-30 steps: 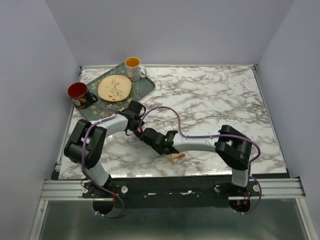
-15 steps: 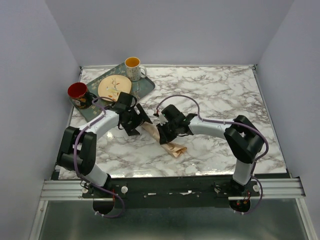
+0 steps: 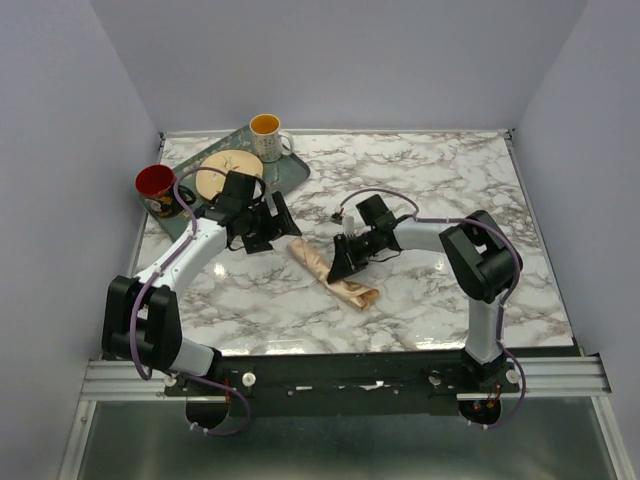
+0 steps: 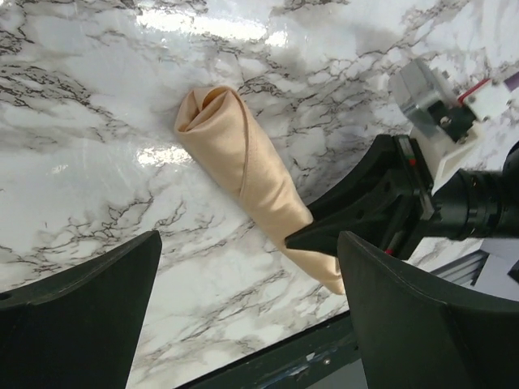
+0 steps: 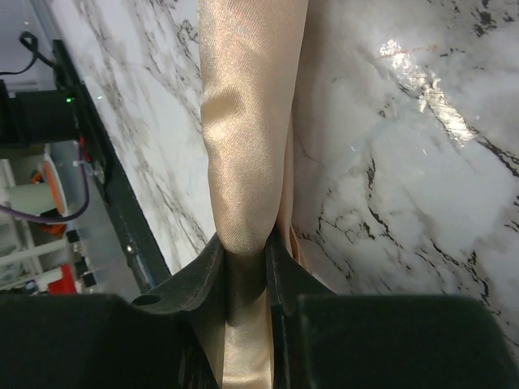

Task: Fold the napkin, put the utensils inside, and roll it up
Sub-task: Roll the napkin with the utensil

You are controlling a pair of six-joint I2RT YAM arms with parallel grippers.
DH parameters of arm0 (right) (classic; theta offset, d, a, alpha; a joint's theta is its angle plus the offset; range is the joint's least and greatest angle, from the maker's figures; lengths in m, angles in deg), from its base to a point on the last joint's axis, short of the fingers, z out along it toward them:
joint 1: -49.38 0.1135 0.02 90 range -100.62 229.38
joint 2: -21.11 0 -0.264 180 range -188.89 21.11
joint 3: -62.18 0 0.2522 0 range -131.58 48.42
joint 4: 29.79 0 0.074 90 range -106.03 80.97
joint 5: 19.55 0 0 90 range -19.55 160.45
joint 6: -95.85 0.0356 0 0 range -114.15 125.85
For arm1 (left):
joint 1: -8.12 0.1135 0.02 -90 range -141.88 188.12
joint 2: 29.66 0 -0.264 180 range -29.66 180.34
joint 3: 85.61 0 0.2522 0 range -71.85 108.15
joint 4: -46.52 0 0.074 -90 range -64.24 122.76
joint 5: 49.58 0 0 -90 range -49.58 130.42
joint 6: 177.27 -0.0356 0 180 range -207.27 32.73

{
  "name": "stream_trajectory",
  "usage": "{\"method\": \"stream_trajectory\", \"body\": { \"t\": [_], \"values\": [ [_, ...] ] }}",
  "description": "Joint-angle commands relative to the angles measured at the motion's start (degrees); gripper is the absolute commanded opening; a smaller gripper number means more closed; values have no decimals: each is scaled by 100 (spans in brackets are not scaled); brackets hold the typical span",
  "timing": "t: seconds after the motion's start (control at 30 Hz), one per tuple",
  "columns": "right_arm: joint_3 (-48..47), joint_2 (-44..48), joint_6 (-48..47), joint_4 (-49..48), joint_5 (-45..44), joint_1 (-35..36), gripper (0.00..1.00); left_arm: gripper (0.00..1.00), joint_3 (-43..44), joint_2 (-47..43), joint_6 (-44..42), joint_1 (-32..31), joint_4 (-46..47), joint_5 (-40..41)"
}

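Peach rolled napkin [image 3: 312, 258] on marble table [image 3: 450, 180], right pincer [image 5: 243, 255] clenched on it, left pincer [image 4: 247, 259] spread wide

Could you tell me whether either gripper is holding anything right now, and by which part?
The right gripper pinches the rolled napkin across its width, partway along toward its near end. The left gripper is open and empty.

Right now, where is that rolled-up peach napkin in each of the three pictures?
Top external: the napkin lies diagonally at the centre of the table.
Left wrist: the napkin slants from above centre toward lower right.
Right wrist: the napkin runs down the middle, pinched at the bottom.
Shared landmark: the right end effector clamped on the roll.
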Motion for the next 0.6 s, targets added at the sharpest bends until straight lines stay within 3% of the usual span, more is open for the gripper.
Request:
{"method": "stream_trajectory", "body": {
  "t": [0.0, 0.27, 0.57],
  "values": [
    [-10, -429, -53, 22, 658, -290, 3, 98, -255, -105, -457, 47, -39, -500],
    [-230, -869, -352, 127, 1186, -423, 13, 95, -782, 53, -230, -93, 592, -1275],
    [-362, -738, -624, 539, 598, -475, 37, 91, -949, 431, 96, -568, 1103, -1443]
  ]
}}
